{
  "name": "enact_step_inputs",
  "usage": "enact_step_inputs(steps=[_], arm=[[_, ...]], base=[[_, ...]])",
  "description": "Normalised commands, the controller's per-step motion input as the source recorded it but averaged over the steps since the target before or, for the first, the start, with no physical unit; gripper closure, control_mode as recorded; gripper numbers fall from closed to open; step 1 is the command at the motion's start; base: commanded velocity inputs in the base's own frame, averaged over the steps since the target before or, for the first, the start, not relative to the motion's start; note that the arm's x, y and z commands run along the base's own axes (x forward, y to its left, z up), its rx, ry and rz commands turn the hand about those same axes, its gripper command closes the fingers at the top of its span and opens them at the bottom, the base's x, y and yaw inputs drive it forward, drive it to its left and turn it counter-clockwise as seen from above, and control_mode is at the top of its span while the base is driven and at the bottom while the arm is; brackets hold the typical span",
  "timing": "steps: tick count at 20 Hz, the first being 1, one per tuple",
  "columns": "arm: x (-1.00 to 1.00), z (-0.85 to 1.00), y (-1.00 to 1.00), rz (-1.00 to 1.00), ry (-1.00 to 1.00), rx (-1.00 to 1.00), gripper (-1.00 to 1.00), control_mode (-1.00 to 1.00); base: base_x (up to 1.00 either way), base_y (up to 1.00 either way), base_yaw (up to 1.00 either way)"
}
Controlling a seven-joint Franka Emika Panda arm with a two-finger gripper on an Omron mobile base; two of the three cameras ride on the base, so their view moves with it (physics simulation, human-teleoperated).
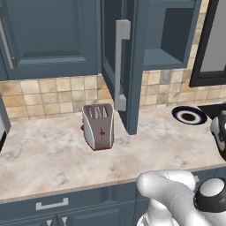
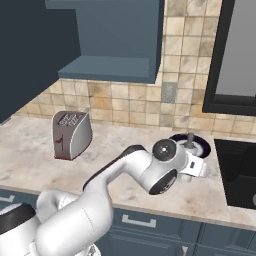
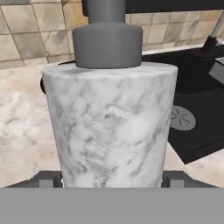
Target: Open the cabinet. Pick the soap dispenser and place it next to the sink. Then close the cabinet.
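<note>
Beside the black sink (image 2: 239,172), on marble bench (image 2: 30,160), claw (image 3: 112,179) grips white-marble cylindrical soap dispenser (image 3: 111,127) w/ dark pump; slate-blue cabinet (image 1: 128,66) door open.

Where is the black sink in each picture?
Left base view: the sink is a dark corner at the right edge, just past the blue-rimmed plate.
Right base view: the sink is at the right edge, set in the counter below the window.
Hand view: the sink is on the right, behind the soap dispenser.
Shared landmark: the tan tiled wall behind the counter.
</note>
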Motion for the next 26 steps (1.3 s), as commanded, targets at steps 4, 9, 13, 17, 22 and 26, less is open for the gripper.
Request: enact_step_inputs(steps=[4, 9, 13, 17, 22, 26], arm=[[0.90, -0.18, -0.24, 0.00, 0.14, 0.00, 1.00, -1.00], [0.81, -0.17, -0.36, 0.04, 0.13, 0.01, 1.00, -1.00], [0.34, -0.05, -0.52, 0.06, 0.05, 0.06, 1.00, -1.00], [-0.03, 0.00, -0.60, 0.03, 0.00, 0.11, 1.00, -1.00], [-0.10, 0.00, -0.53, 0.01, 0.00, 0.12, 1.00, -1.00], [-0.14, 0.00, -0.28, 0.05, 0.00, 0.08, 1.00, -1.00]], base=[[0.00, 0.00, 0.00], [0.00, 0.00, 0.00], [0.00, 0.00, 0.00], [0.00, 0.00, 0.00], [0.00, 0.00, 0.00], [0.00, 0.00, 0.00]])
